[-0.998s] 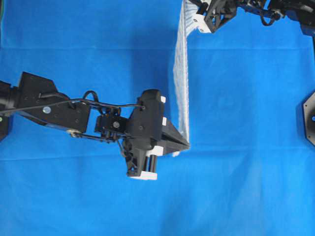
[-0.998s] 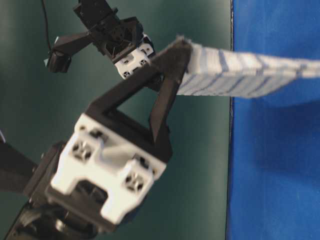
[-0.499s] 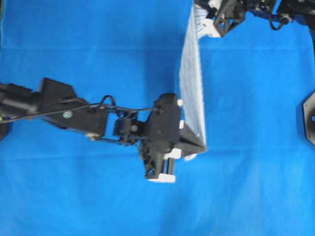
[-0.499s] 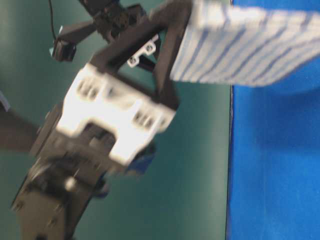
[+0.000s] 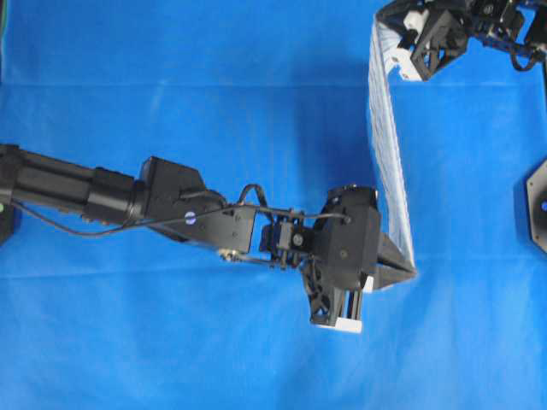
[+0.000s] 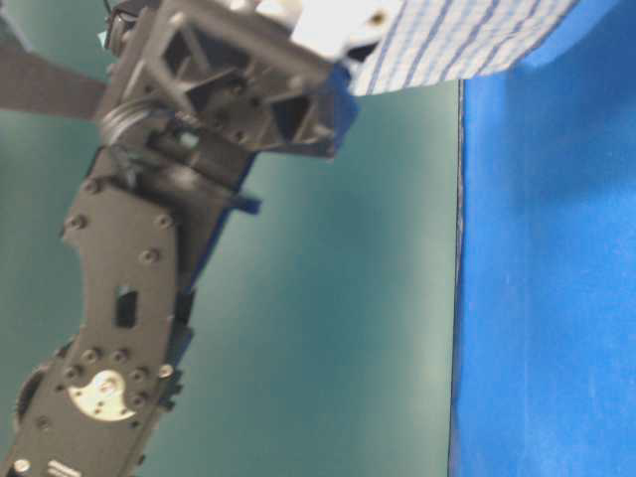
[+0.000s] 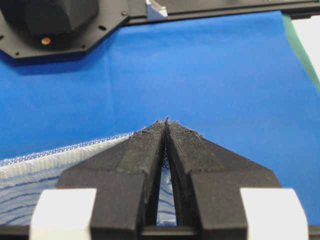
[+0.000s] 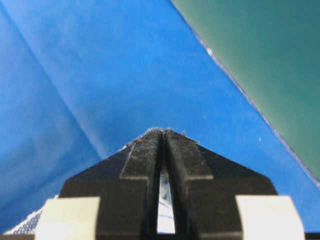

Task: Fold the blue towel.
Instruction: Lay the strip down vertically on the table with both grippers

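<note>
Overhead, both end effectors (image 5: 413, 275) (image 5: 382, 19) pinch the blue towel (image 5: 389, 162); wrist views confirm clamped fingers.

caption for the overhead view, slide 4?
Both claws, left and right, hold the striped blue towel stretched above the table cover.

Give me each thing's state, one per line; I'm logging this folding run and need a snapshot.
blue towel: lifted off the table, stretched in a band between the two tools, held by two ends.
left tool: shut on the towel's near end.
right tool: shut on the towel's far end, at the top edge of the overhead view.
blue table cover: spread flat, with a faint crease.
</note>
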`<state>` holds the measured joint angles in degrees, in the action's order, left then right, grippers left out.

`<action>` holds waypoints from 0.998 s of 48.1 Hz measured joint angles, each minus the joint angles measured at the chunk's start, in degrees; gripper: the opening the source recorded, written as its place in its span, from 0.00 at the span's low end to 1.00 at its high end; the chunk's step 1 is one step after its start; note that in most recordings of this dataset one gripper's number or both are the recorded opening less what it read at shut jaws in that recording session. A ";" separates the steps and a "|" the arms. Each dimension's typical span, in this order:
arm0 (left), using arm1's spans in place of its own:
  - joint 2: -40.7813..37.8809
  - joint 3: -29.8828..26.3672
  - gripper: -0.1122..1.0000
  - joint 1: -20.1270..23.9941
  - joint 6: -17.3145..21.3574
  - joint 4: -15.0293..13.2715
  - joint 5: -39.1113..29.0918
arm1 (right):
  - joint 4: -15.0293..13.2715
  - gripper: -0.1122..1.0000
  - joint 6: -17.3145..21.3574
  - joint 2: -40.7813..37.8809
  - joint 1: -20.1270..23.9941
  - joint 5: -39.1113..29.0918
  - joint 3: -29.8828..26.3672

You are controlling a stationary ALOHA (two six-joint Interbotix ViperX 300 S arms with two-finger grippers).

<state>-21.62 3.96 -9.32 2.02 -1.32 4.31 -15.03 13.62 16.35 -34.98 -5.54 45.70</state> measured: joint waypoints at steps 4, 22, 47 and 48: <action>0.26 1.05 0.12 0.00 -0.18 0.00 0.09 | -0.09 0.14 0.00 -1.14 0.00 0.00 -0.09; 5.45 16.00 0.12 -0.88 -4.92 -0.18 4.57 | 0.00 0.14 0.00 -15.21 2.20 4.31 -7.73; 9.05 24.79 0.12 -1.58 -9.14 -0.26 8.44 | -0.18 0.14 -0.88 -23.73 5.01 3.96 -16.08; 9.05 24.79 0.12 -1.49 -9.14 -0.35 8.44 | -0.18 0.14 -0.88 -23.73 5.01 3.87 -16.08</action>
<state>-12.57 28.74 -10.81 -7.12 -1.67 12.74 -15.21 12.74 -7.38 -29.97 -1.67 29.62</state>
